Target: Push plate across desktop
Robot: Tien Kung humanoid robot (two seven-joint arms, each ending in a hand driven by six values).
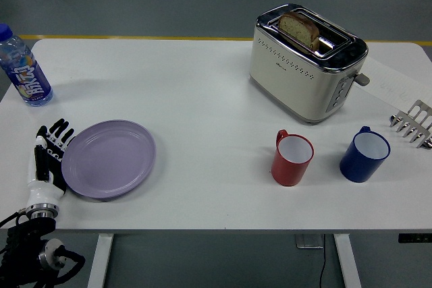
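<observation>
Our left hand [48, 160], fingers spread and holding nothing, meets the purple plate's [111, 158] left rim; we should push flat, steadily rightward, toward the red mug [291, 159].

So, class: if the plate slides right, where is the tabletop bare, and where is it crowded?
Bare: the wide stretch between the round lilac plate and the red mug, and the far-left area between the water bottle and the cream toaster. Crowded: the right side, around toaster, red mug and blue mug.
</observation>
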